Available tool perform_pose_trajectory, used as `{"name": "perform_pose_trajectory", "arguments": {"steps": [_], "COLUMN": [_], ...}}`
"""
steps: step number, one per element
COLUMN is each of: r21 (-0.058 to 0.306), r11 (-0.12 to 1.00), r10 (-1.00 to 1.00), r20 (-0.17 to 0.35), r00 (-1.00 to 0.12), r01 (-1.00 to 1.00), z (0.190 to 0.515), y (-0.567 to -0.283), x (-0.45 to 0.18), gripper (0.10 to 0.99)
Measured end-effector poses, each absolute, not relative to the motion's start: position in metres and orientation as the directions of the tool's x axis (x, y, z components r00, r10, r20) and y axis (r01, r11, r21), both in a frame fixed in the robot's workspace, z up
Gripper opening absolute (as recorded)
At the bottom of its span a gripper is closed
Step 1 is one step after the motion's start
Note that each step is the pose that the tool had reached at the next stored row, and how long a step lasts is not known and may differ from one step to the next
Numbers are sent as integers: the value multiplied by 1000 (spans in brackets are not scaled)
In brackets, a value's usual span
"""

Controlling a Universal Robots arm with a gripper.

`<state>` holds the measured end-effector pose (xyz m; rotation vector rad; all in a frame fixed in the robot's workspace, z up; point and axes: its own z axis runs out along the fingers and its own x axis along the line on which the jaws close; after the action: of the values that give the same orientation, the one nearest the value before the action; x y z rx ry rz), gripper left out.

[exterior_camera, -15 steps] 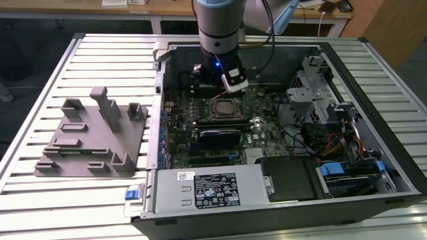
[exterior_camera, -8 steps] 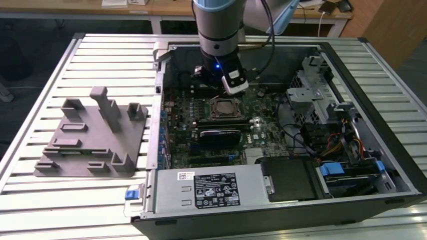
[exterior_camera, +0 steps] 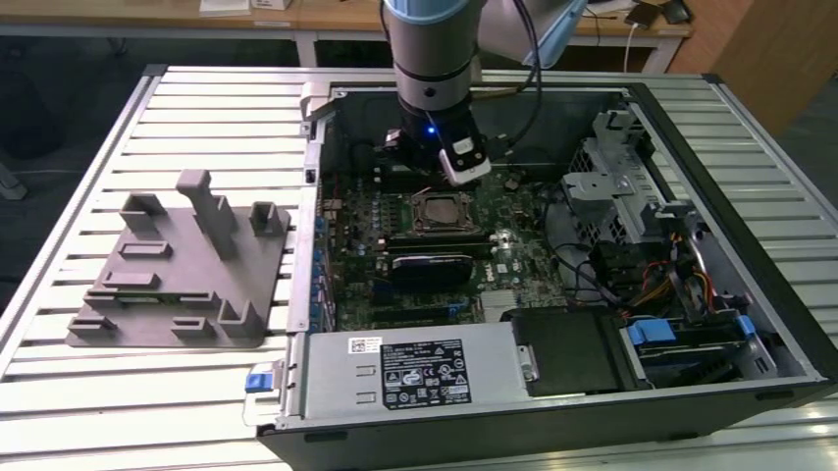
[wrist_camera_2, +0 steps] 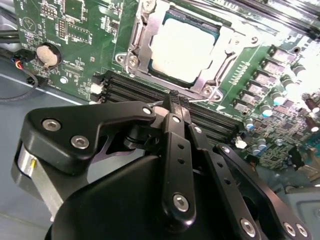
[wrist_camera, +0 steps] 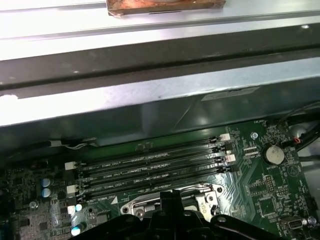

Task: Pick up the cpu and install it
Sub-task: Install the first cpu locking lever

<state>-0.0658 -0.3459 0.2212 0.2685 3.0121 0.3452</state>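
The cpu (wrist_camera_2: 184,46), a square chip with a pale silvery top, lies in the metal socket frame (wrist_camera_2: 141,46) on the green motherboard. In the exterior view the cpu (exterior_camera: 441,210) sits at the middle of the open computer case. My gripper (wrist_camera_2: 174,98) hangs just above the board beside the socket, over the memory slots. Its black fingers (wrist_camera_2: 178,145) are pressed together with nothing between them. In the exterior view my gripper (exterior_camera: 423,165) is just behind the socket. The first wrist view shows my gripper (wrist_camera: 169,199) over the socket frame's edge (wrist_camera: 202,195).
Memory slots (wrist_camera: 150,167) run beside the socket, with the case wall (wrist_camera: 150,95) behind them. A coin battery (wrist_camera_2: 46,55) sits on the board. A black block (exterior_camera: 433,267), a power supply (exterior_camera: 406,368) and a drive cage (exterior_camera: 629,186) stand in the case. A grey fixture (exterior_camera: 183,265) stands on the slatted table.
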Motion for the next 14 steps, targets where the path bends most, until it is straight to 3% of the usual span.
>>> {"name": "perform_pose_trajectory", "arguments": {"steps": [14], "r21": [216], "r11": [959], "r10": [204], "r20": [-80], "r00": [-976], "r01": [183], "z": [216], "y": [-338], "x": [-59], "gripper": [106]}}
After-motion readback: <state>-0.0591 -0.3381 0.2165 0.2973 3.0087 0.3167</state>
